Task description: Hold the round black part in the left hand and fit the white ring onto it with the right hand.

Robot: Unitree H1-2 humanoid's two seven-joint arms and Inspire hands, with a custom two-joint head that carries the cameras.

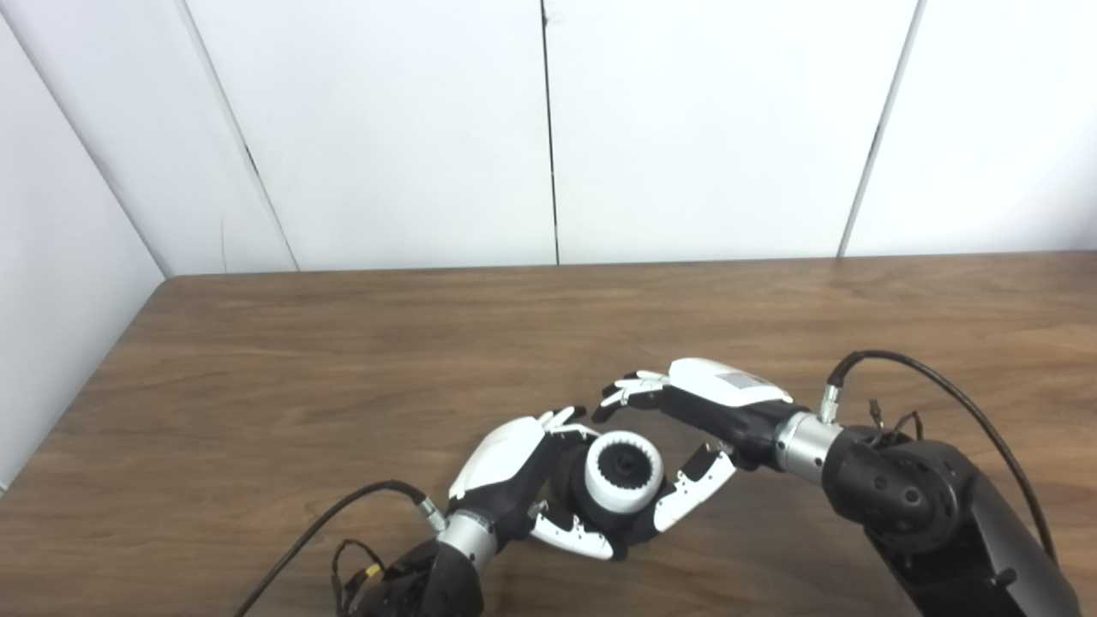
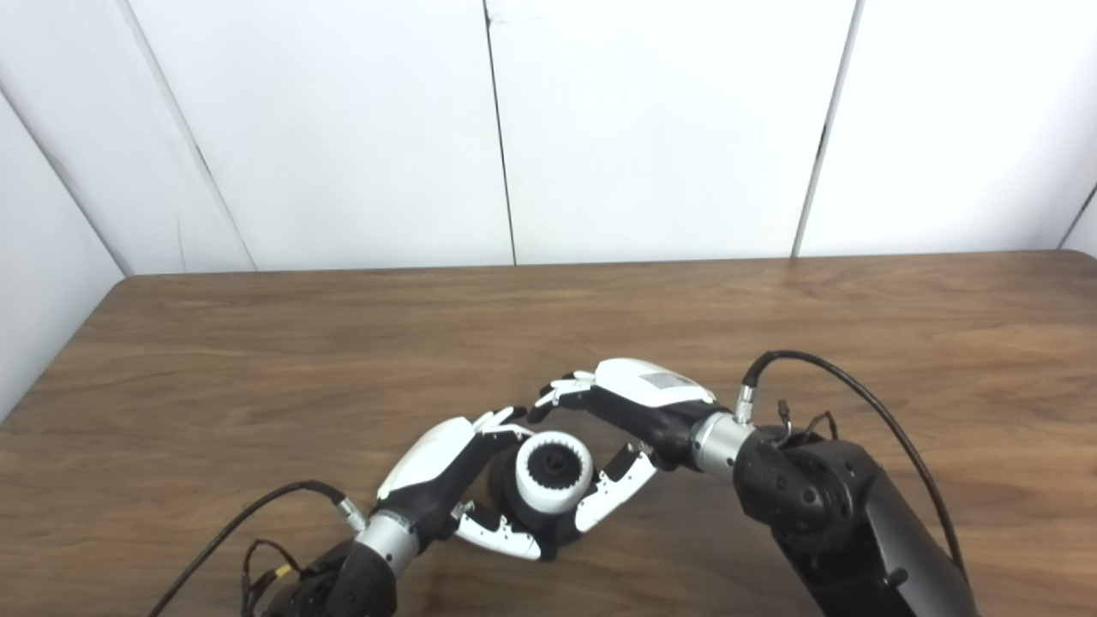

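Left eye view puts your left hand (image 1: 514,476) low in the frame, a little left of center, its arm coming up from the bottom edge. You can see its fingers curled around the round black part (image 1: 600,506), the thumb underneath toward the bottom of the frame and the other fingers wrapped over the top, so it is clamped on that part. The white ring (image 1: 623,471) sits on the face of the black part, toothed on its inner edge, with a dark hub showing through its middle; whether it is fully seated you cannot tell from these views. Your right hand (image 1: 694,420) reaches in from the lower right, its fingers spread to either side of the ring: the upper fingers arch above and just behind it, near the fingertips of your left hand, while the thumb (image 1: 692,493) lies along the ring's lower right side, touching or nearly touching it. It looks spread rather than closed on the ring. Both hands hover just over the wooden table (image 1: 257,368), which fills the lower half of the frame, with white wall panels (image 1: 386,128) across the upper half.
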